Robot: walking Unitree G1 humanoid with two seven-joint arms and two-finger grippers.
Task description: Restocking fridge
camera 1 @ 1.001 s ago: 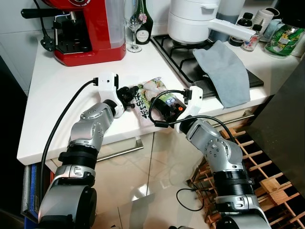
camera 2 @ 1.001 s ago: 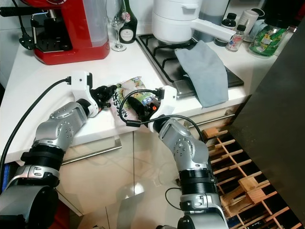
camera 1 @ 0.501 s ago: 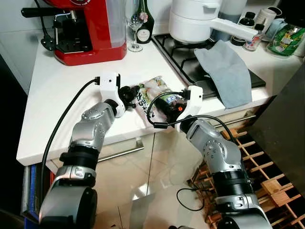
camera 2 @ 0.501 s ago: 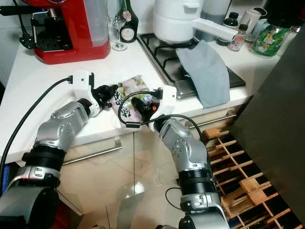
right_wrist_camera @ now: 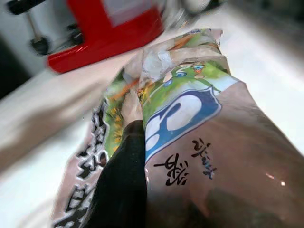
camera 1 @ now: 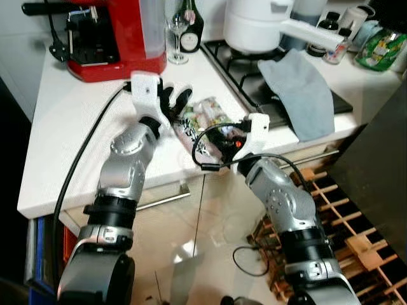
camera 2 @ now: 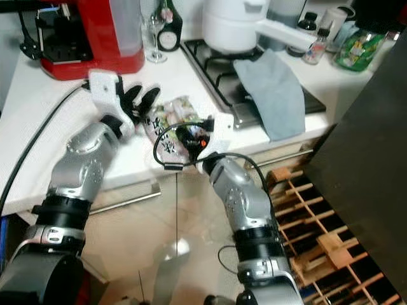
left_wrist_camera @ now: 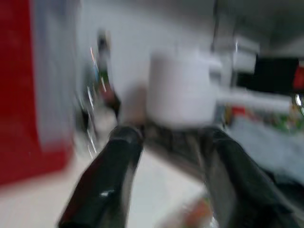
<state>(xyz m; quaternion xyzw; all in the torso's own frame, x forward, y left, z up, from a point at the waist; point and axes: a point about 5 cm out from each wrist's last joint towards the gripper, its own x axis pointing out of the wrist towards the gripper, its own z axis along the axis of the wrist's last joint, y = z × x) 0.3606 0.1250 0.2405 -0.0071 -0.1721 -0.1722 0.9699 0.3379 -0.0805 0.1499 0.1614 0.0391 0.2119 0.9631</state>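
Look at the left gripper (camera 1: 175, 95): half a second ago down low, touching the near edge of the food bag (camera 1: 205, 115). Now lifted up and tipped back, just beside the bag, not touching. Fingers (left_wrist_camera: 114, 171) spread wide with nothing in between.

Now look at the right gripper (camera 1: 224, 135): same spot as before, pushed into the bag from the near end. One black finger (right_wrist_camera: 122, 175) tucked into a fold of the bag, the brown part pressed against it. Other finger mostly hidden under the pack, so probably pinched tight on it. Bag right in front of this gripper, lying on the white counter (camera 1: 70, 133) near the edge.

So, most likely: bag now left to the right gripper alone. Next, probably a lift off the counter and a trip to the fridge. Not yet in the fridge, so lots left to do.
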